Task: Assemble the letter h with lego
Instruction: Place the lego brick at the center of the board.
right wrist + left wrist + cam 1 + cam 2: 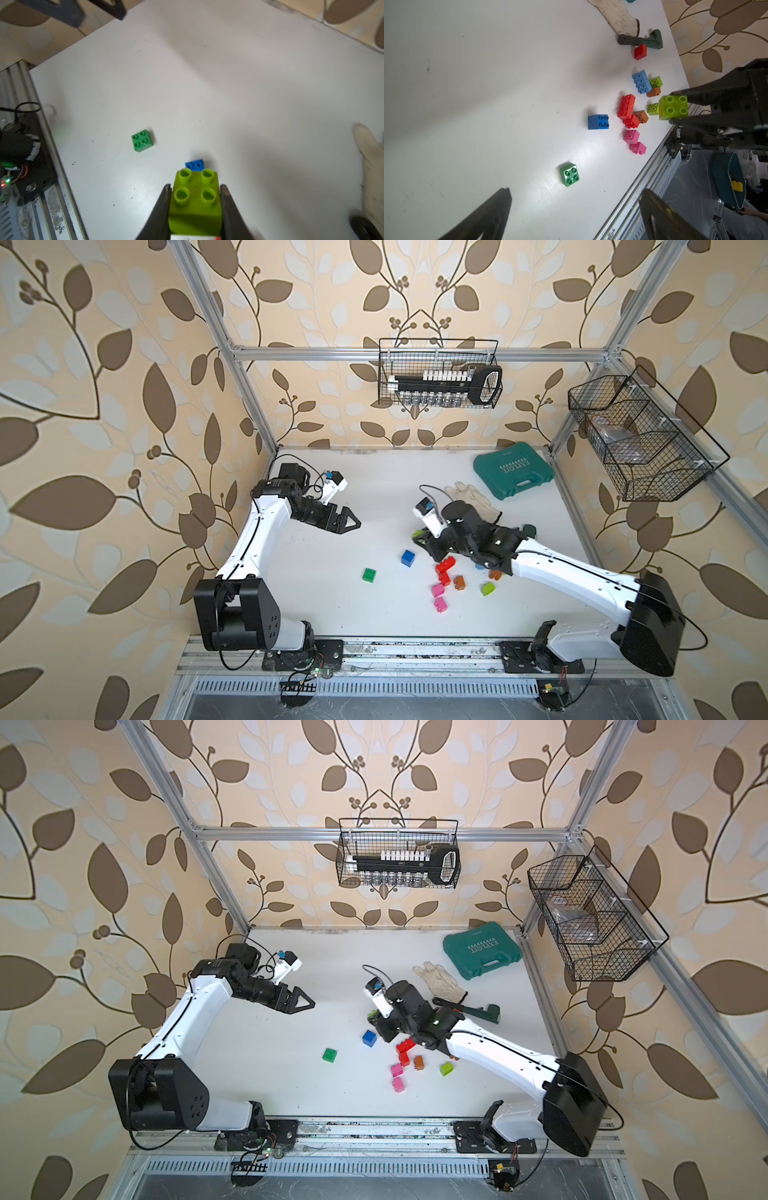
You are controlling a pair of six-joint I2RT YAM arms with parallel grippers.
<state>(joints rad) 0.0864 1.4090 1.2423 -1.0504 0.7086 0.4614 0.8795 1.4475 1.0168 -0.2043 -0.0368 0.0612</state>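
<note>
**Right gripper loaded, left gripper idle**
My right gripper (195,187) is clamped on a lime brick (195,209) just beyond the blue brick (408,558), right of centre over the table (332,489). My left gripper (352,523) hangs at far left, jaws spread wide, holding nothing. The green brick (369,575) lies nearer, to the left, and the other bricks (446,578) — red, orange, pink, lime — cluster near right.

Right gripper (195,187) pinches a lime brick (195,207) (left gripper (355,524) gapes wide).
</note>
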